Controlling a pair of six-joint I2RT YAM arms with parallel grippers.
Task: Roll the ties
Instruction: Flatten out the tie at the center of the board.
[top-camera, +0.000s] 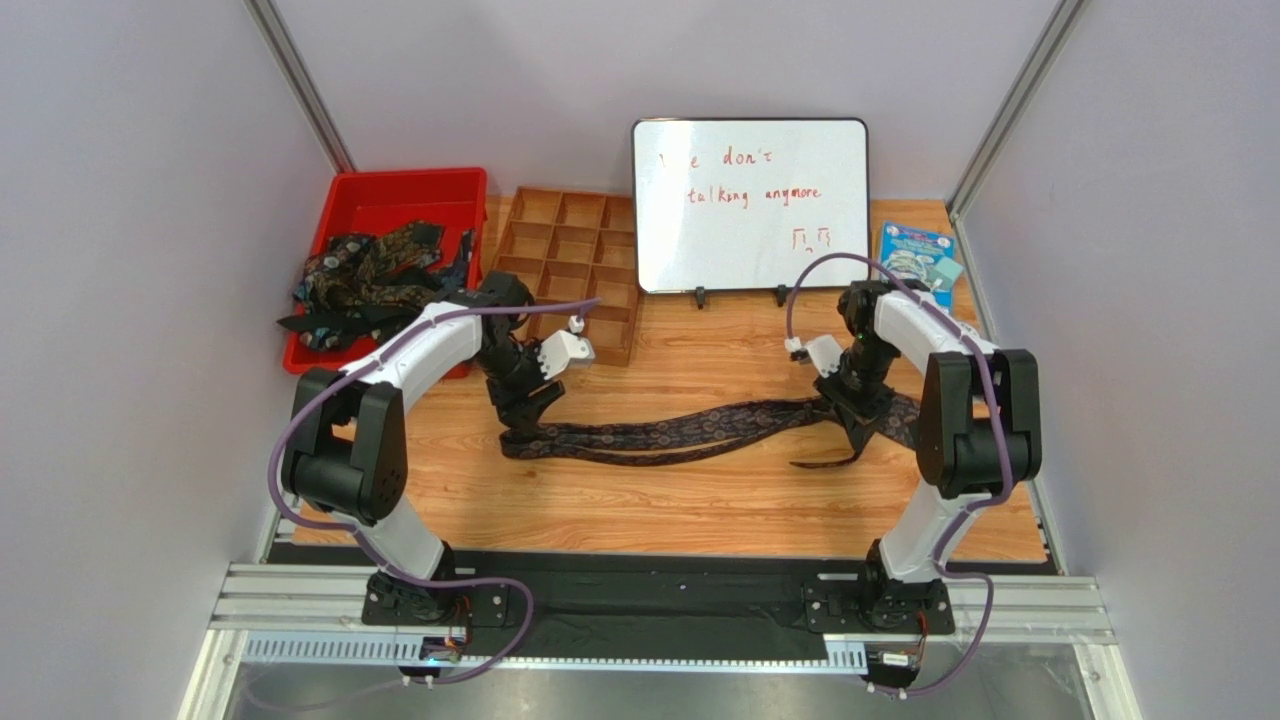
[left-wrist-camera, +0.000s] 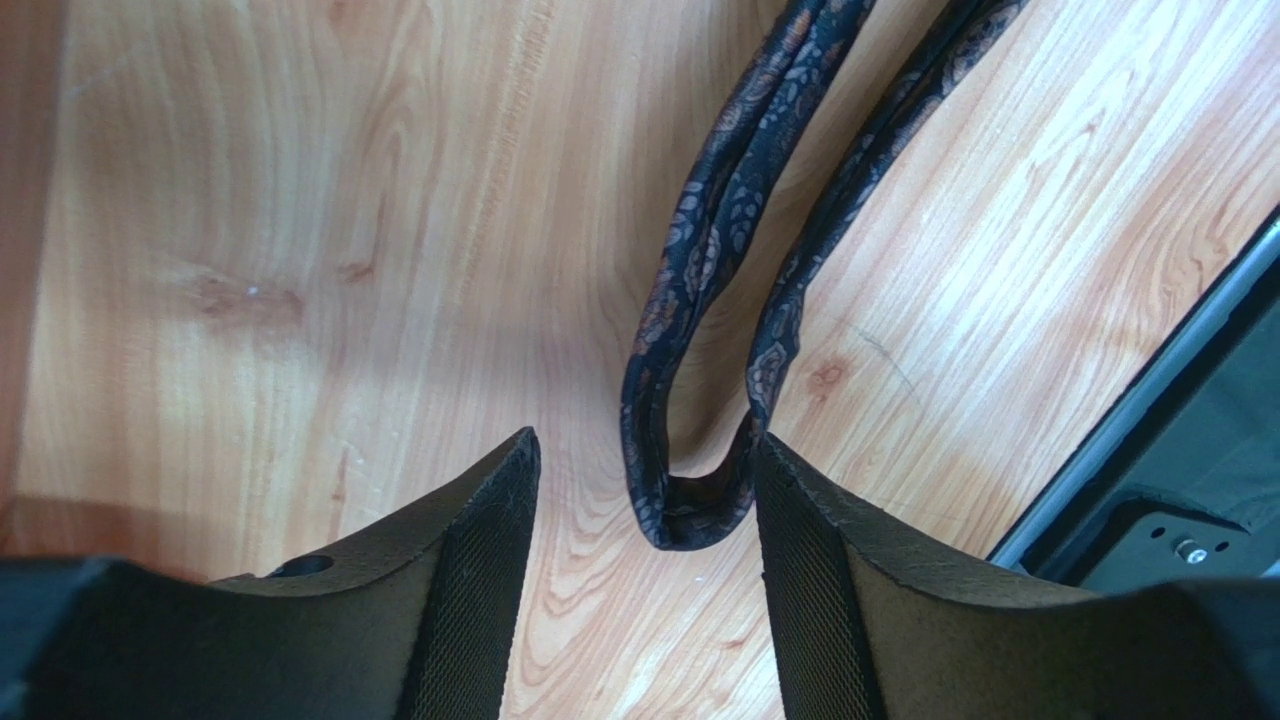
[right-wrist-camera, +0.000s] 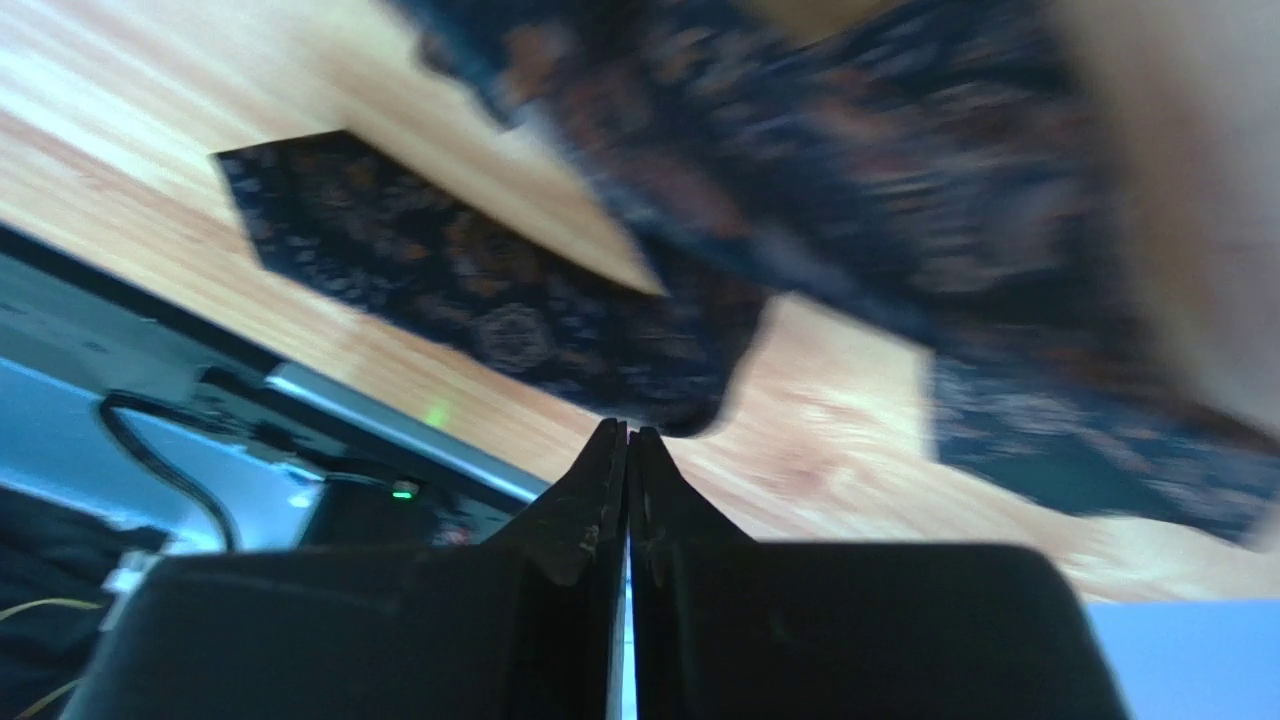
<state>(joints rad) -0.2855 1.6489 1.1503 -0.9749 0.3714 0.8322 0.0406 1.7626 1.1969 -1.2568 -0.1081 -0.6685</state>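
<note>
One tie of dark paisley fabric lies across the middle of the wooden table. My left gripper is low over its left end. In the left wrist view the left gripper is open. The tie's folded end stands on edge between the fingers, against the right finger. My right gripper is at the tie's wide right end. In the right wrist view the right gripper is shut, its tips clear of the blurred, raised tie fabric. Another part of the tie lies flat below.
A red bin at the back left holds several more ties. A wooden compartment tray stands beside it. A whiteboard stands at the back. A blue packet lies at the back right. The black table edge is near.
</note>
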